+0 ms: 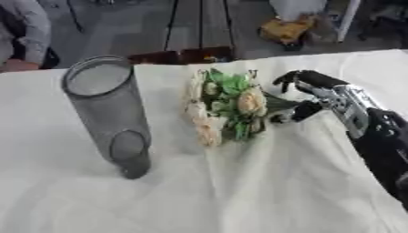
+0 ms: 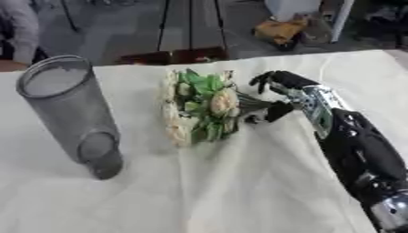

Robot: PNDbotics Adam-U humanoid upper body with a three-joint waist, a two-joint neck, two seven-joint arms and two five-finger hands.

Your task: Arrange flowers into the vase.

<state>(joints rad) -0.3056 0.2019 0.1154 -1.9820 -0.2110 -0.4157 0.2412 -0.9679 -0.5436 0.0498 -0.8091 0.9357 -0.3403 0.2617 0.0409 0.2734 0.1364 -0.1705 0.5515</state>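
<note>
- Flowers (image 1: pixel 226 105): one bunch, cream blooms with green leaves, lying on the white-covered bench (image 1: pixel 263 191) about mid-scene. Heads point left and slightly near; the stems run off to the right, so I read the long axis as roughly left-to-right.
- Right hand (image 1: pixel 312 98): comes in from the right edge and sits at the stem end of the bunch. Its fingers (image 1: pixel 296 78) are raised over the far side while the thumb sits on the near side, not yet closed around what I take to be the stems. The stems themselves are mostly in view, with only their ends reaching between the fingers and thumb.
- Vase (image 1: pixel 109 111): tall, grey, see-through cylinder, standing to the left of the bunch, well apart from it, mouth uppermost. It looks empty as far as I can see.
- Left hand: shows in neither view.
- Governing relation: the vase lies to the left of the hand, with the blooms between hand and vase. In my judgement the bunch must be lifted and turned stem-down before it can enter the mouth; carried as it lies, the heads would arrive first.
- Nearer arm: the right, already at the bunch.
- Risk, as I judge it: the tall vase may tip if stems knock its rim.
</note>
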